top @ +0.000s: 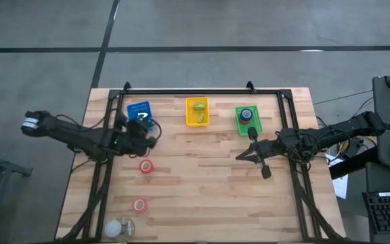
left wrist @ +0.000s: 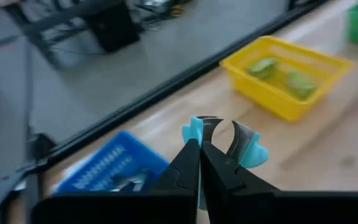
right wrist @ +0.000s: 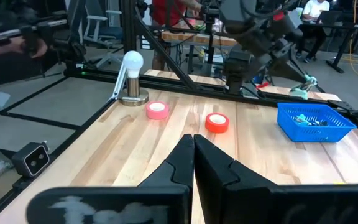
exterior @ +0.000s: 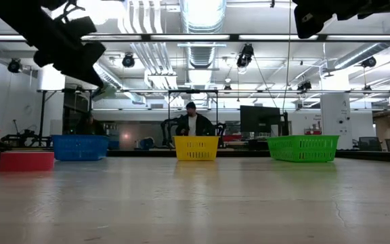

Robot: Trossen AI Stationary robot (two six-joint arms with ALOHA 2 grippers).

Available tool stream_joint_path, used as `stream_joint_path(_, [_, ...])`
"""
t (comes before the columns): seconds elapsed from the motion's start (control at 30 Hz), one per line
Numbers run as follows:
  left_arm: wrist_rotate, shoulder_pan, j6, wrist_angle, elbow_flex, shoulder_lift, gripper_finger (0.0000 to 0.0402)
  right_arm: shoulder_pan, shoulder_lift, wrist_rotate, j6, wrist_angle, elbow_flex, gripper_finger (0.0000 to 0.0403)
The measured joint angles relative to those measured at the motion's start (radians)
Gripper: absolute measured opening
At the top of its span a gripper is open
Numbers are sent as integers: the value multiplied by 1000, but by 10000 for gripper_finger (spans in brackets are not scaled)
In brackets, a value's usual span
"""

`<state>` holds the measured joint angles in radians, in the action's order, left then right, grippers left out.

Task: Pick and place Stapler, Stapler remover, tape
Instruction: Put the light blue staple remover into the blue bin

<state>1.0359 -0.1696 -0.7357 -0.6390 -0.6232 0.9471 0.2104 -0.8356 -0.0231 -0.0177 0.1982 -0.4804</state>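
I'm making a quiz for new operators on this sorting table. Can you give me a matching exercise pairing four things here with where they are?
Things:
1. teal plastic staple remover
2. red tape roll
3. pink tape roll
4. white ball on a round metal base

Places:
A. at the near left corner of the wooden table
B. on the table between the red roll and the ball
C. clamped in the left pincer, near the blue plastic basket
D. on the table, just in front of the left pincer

Pairs: 1-C, 2-D, 3-B, 4-A

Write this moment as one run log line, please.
left gripper: shut on staple remover, above blue basket | right gripper: shut, empty | red tape: on table
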Motion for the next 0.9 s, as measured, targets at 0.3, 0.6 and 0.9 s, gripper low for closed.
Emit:
stream_joint_path(0.3, [-35,135,-100,-25,111,-42,12,0,0,0,0,0,0,8])
stream_joint_path(0.6, [-106,276,-99,-16,181,-44,12,0,0,0,0,0,0,8])
stream_joint_path(0.9, [-151,302,-97,-4,187,-30,14,0,0,0,-4,1,1,8])
